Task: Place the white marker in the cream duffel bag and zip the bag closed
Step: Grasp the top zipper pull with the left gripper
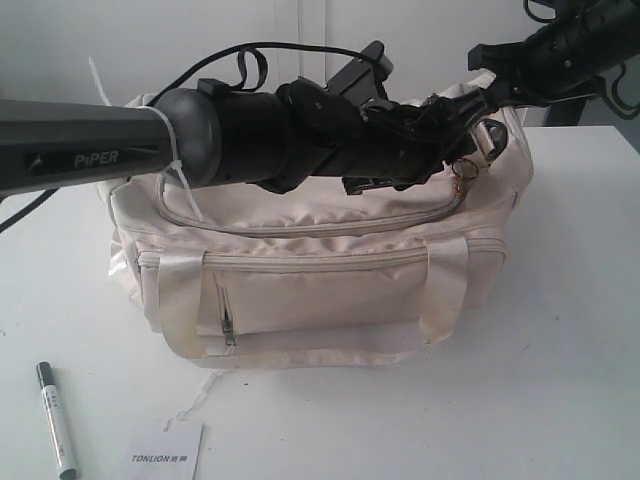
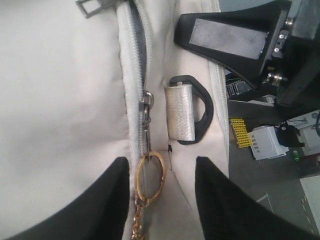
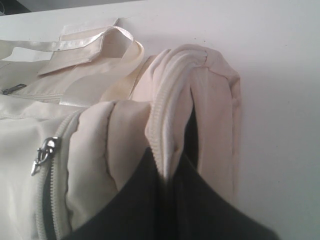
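At the lower left of the exterior view the marker [image 1: 56, 418] lies flat on the table [image 1: 560, 380], capped end up-frame, just beside the card [image 1: 165, 458] and well apart from both arms, so the first step, getting it inside, is not yet done. In the middle stands the bag [image 1: 320, 290], upright, with no mouth gaping. Whether the top zip is parted along its length I cannot tell, though the left wrist view shows a thin dark slit beyond the slider [image 2: 147, 97]. Toward the right of the bag's top, the left pincer [image 2: 161, 167] has its jaws apart, straddling the gold ring [image 2: 149, 176] of the pull without gripping it. It holds nothing. At the upper right, the right pincer [image 3: 167, 165] is closed tight, pinching the fabric fold at the bag's end beside the zip, seemingly to steady it. My reading is that the work stands at its opening stage, preparing the zip. Opening the bag, fetching the marker, dropping it in and zipping shut all remain.
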Action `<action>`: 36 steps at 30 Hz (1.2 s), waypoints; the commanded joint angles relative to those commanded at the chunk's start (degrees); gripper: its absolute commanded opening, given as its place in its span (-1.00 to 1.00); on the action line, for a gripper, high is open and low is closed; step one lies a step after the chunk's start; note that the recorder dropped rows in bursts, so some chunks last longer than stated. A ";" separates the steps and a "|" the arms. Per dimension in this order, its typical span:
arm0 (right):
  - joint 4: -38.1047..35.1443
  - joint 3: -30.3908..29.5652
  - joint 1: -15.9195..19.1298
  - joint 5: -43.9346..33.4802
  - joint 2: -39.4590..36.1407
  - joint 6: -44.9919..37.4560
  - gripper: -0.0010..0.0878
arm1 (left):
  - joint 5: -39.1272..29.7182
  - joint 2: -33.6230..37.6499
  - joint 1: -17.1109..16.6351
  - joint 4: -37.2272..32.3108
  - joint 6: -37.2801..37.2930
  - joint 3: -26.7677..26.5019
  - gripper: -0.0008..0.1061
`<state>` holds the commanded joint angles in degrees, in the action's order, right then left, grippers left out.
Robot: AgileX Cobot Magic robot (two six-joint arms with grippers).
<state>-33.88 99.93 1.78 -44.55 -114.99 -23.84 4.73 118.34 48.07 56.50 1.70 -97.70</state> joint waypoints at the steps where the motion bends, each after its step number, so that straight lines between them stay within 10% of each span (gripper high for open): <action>1: 0.00 0.00 0.00 0.00 0.00 0.00 -0.98 | 0.00 0.00 0.00 0.00 0.00 0.00 -0.10; 36: 0.00 0.00 0.00 0.00 0.00 0.00 -0.98 | -1.19 4.41 1.37 0.21 1.70 -4.08 -0.31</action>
<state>-33.88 99.93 1.78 -44.55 -114.99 -23.84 3.54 122.75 49.44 56.72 3.39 -101.78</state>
